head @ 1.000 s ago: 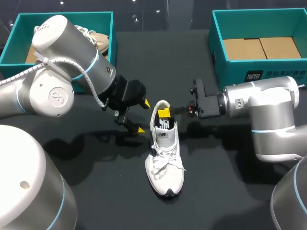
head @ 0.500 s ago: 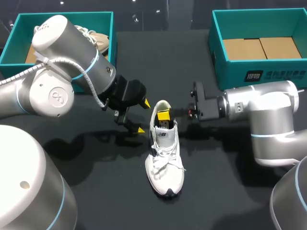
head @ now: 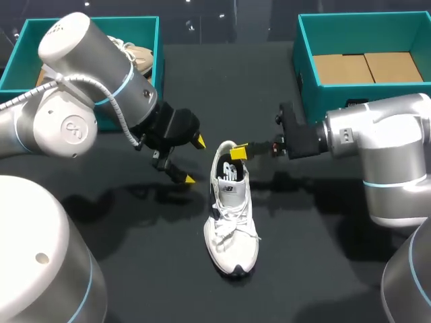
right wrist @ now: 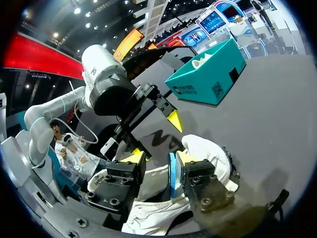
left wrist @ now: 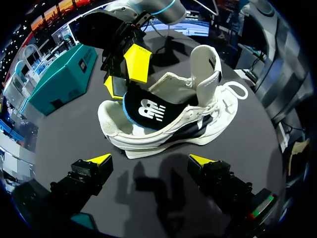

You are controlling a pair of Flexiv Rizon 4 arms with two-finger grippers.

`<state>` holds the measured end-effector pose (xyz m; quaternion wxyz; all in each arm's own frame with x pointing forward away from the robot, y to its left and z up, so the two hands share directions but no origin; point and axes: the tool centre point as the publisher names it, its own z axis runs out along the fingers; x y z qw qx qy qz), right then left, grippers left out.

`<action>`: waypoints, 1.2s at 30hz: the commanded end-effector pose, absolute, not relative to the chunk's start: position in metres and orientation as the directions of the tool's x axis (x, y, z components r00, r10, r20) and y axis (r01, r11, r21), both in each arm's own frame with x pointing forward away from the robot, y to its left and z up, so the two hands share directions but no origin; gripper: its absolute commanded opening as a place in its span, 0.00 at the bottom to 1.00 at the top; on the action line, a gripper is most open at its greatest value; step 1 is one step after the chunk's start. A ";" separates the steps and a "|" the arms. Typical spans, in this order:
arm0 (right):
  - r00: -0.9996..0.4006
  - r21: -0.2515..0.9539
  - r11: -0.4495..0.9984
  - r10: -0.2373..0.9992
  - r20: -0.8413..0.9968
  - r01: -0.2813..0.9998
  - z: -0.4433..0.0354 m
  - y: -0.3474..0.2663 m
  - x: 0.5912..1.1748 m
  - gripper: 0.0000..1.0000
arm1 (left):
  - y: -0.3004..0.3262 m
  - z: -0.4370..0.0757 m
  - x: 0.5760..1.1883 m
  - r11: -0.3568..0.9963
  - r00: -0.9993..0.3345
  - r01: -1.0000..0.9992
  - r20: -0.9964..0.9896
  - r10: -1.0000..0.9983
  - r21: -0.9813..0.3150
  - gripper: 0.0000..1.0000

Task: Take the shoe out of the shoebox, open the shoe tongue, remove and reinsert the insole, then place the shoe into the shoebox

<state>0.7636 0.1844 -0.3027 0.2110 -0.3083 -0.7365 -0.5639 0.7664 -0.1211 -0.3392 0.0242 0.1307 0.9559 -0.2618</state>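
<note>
While the left gripper (head: 194, 160) is hanging with its jaws wide apart and nothing between them, just beside the heel end of the white shoe (head: 232, 215), the right gripper (head: 239, 152) is sitting at that shoe's heel opening. The shoe is resting upright on its sole in the middle of the black table (head: 303, 269), toe pointing toward the robot, outside both boxes. From the left wrist, the dark insole (left wrist: 146, 111) with its blue edge is arching up out of the opening, its raised end lying right under the right gripper. That gripper is not clamping the insole, since its jaws are partly open with the insole's edge between them. The left shoebox (head: 40, 28) at the table's far left is being partly covered by the left arm (head: 87, 74), and a beige shoe (head: 138, 57) is peeking out of it. The right shoebox (head: 323, 101) is running out of view at its outer side, with brown card (head: 367, 67) lying inside.
</note>
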 end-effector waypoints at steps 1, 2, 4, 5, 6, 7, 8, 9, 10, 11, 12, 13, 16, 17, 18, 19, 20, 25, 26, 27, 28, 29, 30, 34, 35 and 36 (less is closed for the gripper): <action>-0.704 0.678 0.193 0.240 0.668 0.709 -0.298 0.168 0.763 0.40 | -0.100 -0.327 0.767 0.821 -0.961 0.274 -0.108 0.255 -0.501 1.00; -0.699 0.672 0.195 0.245 0.671 0.714 -0.298 0.165 0.763 0.40 | -0.096 -0.325 0.768 0.821 -0.960 0.276 -0.109 0.256 -0.500 1.00; -0.687 0.658 0.199 0.262 0.678 0.726 -0.298 0.156 0.765 0.40 | -0.088 -0.323 0.770 0.821 -0.957 0.285 -0.106 0.269 -0.494 1.00; -0.678 0.650 0.199 0.274 0.682 0.734 -0.298 0.151 0.766 0.40 | -0.084 -0.322 0.772 0.825 -0.955 0.292 -0.106 0.276 -0.483 1.00; -0.674 0.645 0.200 0.280 0.684 0.737 -0.298 0.149 0.767 0.40 | -0.082 -0.321 0.773 0.827 -0.954 0.296 -0.106 0.280 -0.479 1.00; -0.663 0.631 0.210 0.300 0.686 0.747 -0.297 0.143 0.768 0.40 | -0.076 -0.319 0.774 0.829 -0.952 0.303 -0.106 0.288 -0.470 1.00; -0.659 0.626 0.212 0.308 0.686 0.751 -0.297 0.140 0.769 0.40 | -0.074 -0.318 0.775 0.829 -0.950 0.307 -0.105 0.293 -0.468 1.00; -0.651 0.616 0.215 0.317 0.690 0.758 -0.295 0.135 0.770 0.40 | -0.069 -0.316 0.776 0.827 -0.948 0.312 -0.102 0.301 -0.468 1.00; -0.642 0.605 0.220 0.334 0.690 0.765 -0.294 0.130 0.772 0.40 | -0.065 -0.315 0.777 0.829 -0.948 0.315 -0.101 0.303 -0.462 1.00; -0.634 0.594 0.226 0.350 0.690 0.772 -0.293 0.126 0.773 0.39 | -0.062 -0.313 0.779 0.832 -0.946 0.320 -0.100 0.309 -0.454 1.00; -0.628 0.587 0.229 0.359 0.690 0.776 -0.292 0.122 0.774 0.38 | -0.059 -0.312 0.780 0.831 -0.945 0.323 -0.100 0.312 -0.452 1.00; -0.623 0.580 0.233 0.366 0.691 0.781 -0.290 0.119 0.775 0.38 | -0.056 -0.311 0.782 0.832 -0.944 0.325 -0.099 0.315 -0.450 1.00; -0.602 0.551 0.249 0.400 0.691 0.797 -0.286 0.111 0.778 0.34 | -0.048 -0.305 0.786 0.822 -0.936 0.344 -0.096 0.339 -0.454 1.00; -0.596 0.540 0.256 0.410 0.690 0.801 -0.285 0.108 0.779 0.33 | -0.046 -0.304 0.787 0.817 -0.932 0.354 -0.097 0.349 -0.456 1.00; -0.590 0.531 0.261 0.423 0.688 0.806 -0.284 0.106 0.780 0.32 | -0.043 -0.302 0.789 0.815 -0.929 0.361 -0.100 0.356 -0.453 1.00; -0.583 0.522 0.264 0.430 0.689 0.811 -0.282 0.103 0.781 0.29 | -0.041 -0.300 0.790 0.812 -0.926 0.368 -0.102 0.363 -0.452 1.00; -0.576 0.511 0.268 0.440 0.689 0.816 -0.281 0.100 0.782 0.27 | -0.038 -0.298 0.791 0.808 -0.922 0.377 -0.103 0.373 -0.454 1.00; -0.536 0.452 0.292 0.522 0.663 0.843 -0.272 0.085 0.786 0.00 | -0.018 -0.286 0.802 0.806 -0.912 0.404 -0.115 0.394 -0.433 1.00; -0.528 0.435 0.300 0.540 0.656 0.849 -0.270 0.083 0.786 0.00 | -0.013 -0.282 0.804 0.807 -0.911 0.406 -0.117 0.396 -0.430 1.00; -0.517 0.414 0.310 0.562 0.646 0.856 -0.268 0.083 0.786 0.00 | -0.008 -0.279 0.807 0.803 -0.904 0.419 -0.119 0.410 -0.423 1.00; -0.506 0.390 0.323 0.592 0.627 0.862 -0.266 0.081 0.785 0.00 | -0.003 -0.276 0.809 0.804 -0.900 0.429 -0.119 0.419 -0.413 1.00; -0.494 0.367 0.331 0.619 0.611 0.869 -0.263 0.079 0.785 0.00 | 0.003 -0.271 0.810 0.798 -0.890 0.447 -0.116 0.440 -0.404 1.00; -0.481 0.343 0.338 0.647 0.591 0.877 -0.260 0.078 0.785 0.00 | 0.010 -0.267 0.812 0.790 -0.876 0.472 -0.109 0.469 -0.391 1.00; -0.394 0.201 0.340 0.763 0.512 0.919 -0.249 0.076 0.782 0.00 | 0.018 -0.262 0.815 0.786 -0.862 0.498 -0.108 0.496 -0.365 1.00; -0.394 0.201 0.340 0.763 0.512 0.919 -0.249 0.076 0.782 0.00 | 0.018 -0.262 0.815 0.786 -0.862 0.498 -0.108 0.496 -0.365 1.00; -0.394 0.201 0.340 0.763 0.512 0.919 -0.249 0.076 0.782 0.00 | 0.018 -0.262 0.815 0.786 -0.862 0.498 -0.108 0.496 -0.365 1.00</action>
